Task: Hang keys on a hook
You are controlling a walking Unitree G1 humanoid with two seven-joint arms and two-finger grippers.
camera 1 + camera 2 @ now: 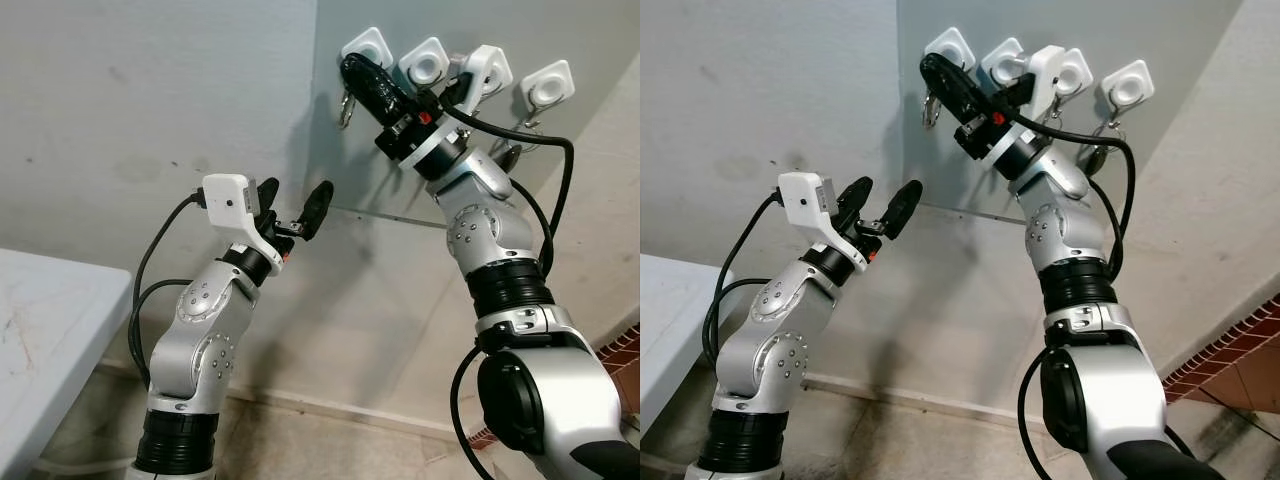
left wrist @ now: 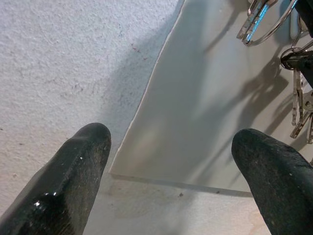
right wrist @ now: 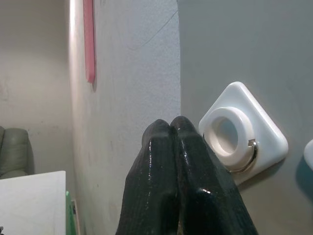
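Up on the grey wall panel (image 1: 420, 200), your right tool (image 1: 358, 72) is raised to the leftmost white hook (image 1: 366, 46), and its two black fingers (image 3: 176, 161) are pressed flat together with no gap between them. In the right wrist view those closed fingers sit just beside the hook's white ring mount, whose metal clip shows at its lower edge. A metal key ring (image 1: 346, 108) hangs just below the closed fingertips, against the panel under that first hook; you cannot tell from these pictures whether the ring is pinched by the tool or already caught on the hook.

Three more white hooks run in a row to the right: the second (image 1: 424, 62), the third (image 1: 486, 70) partly behind the right wrist, and the fourth (image 1: 549, 84). A bunch of keys (image 2: 301, 100) hangs on the panel further along, seen past the left tool's fingers, with a silver ring (image 2: 264, 19) near it.

Your left tool (image 1: 292, 205) hovers lower and to the left, well apart from the hooks, its fingers spread wide and holding nothing. A pale counter (image 1: 40, 330) edge sits at the lower left.
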